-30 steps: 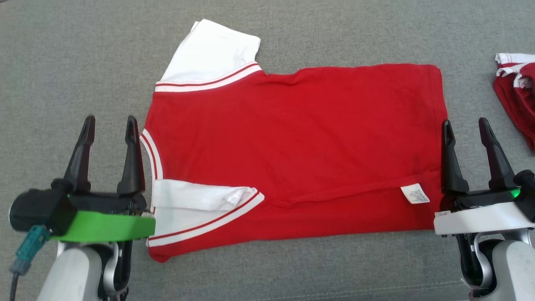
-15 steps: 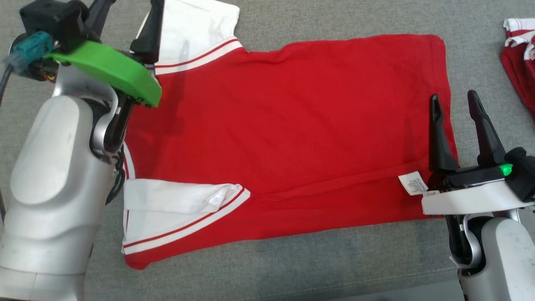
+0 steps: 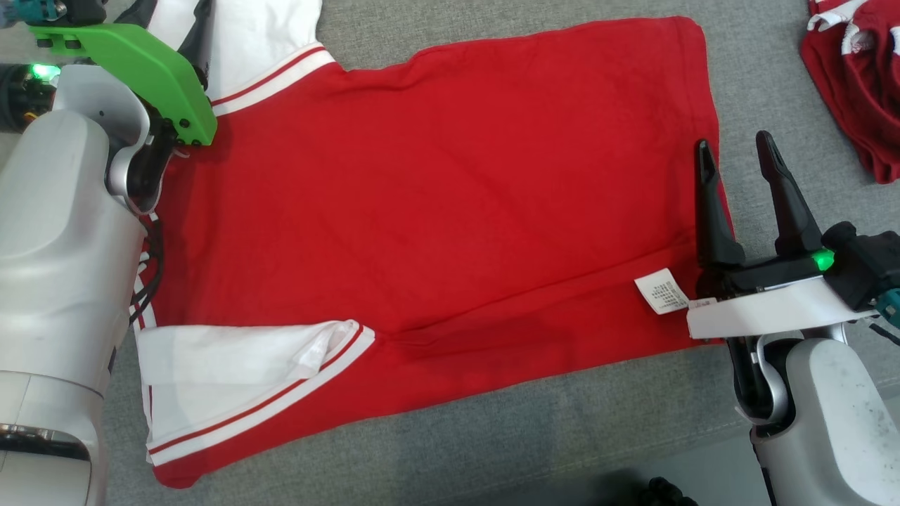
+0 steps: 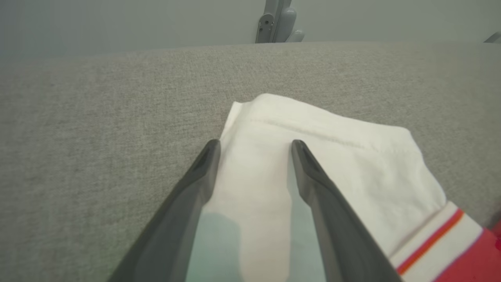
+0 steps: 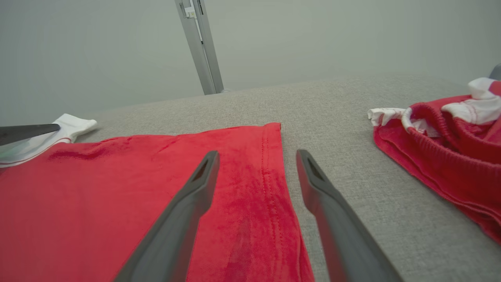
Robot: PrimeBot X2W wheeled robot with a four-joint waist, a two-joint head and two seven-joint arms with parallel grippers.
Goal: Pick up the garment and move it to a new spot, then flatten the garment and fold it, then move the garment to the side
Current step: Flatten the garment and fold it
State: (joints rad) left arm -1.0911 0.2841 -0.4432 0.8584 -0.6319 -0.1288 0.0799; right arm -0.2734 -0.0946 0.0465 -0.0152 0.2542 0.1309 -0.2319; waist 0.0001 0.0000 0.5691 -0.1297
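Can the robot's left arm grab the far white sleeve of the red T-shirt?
Probably yes. The left gripper is open right over the far white fabric sleeve of the red T-shirt, with nothing in the way between them.

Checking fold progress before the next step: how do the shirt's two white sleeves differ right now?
The far sleeve sticks out past the red body onto the grey surface; the near sleeve is folded in over the red body. The left hand, fingers open, is over the far sleeve; the near sleeve has no fingers on it. Both are white, joined to the body by a red-and-white band.
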